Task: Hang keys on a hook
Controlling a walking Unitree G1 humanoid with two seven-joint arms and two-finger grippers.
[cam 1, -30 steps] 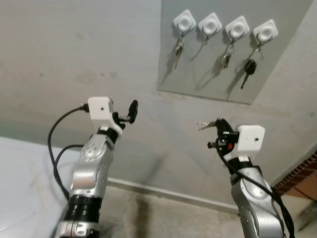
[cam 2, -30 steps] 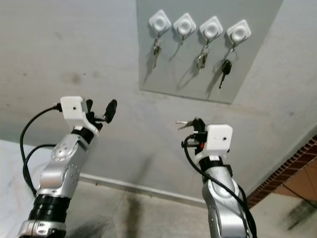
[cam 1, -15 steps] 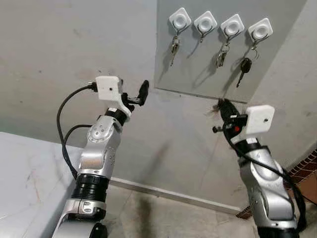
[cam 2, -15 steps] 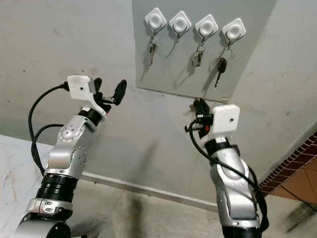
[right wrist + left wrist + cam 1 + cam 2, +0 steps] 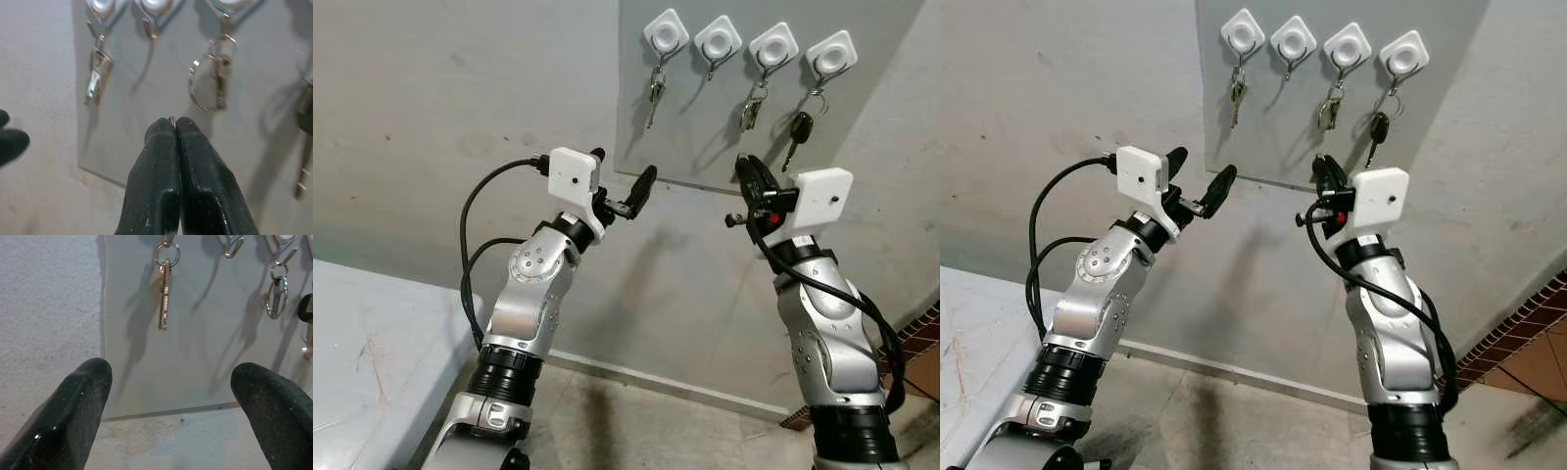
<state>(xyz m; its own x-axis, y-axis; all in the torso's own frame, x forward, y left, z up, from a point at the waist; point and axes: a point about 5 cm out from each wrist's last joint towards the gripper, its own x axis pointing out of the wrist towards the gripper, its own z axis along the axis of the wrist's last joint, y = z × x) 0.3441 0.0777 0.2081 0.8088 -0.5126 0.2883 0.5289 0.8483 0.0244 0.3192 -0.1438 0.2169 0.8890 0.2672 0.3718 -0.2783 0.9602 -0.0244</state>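
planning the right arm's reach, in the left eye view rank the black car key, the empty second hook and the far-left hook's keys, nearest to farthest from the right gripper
1. black car key, rightmost hook, just above right gripper.
2. empty second hook, higher up the board.
3. far-left hook's keys, toward the left arm's side.

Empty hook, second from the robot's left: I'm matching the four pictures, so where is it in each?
Left eye view: empty hook, second from left in the row.
Right eye view: same spot.
Left wrist view: beside the single key.
Right wrist view: just beyond the right gripper, jaws shut.
Shared landmark: that single key on the end hook.
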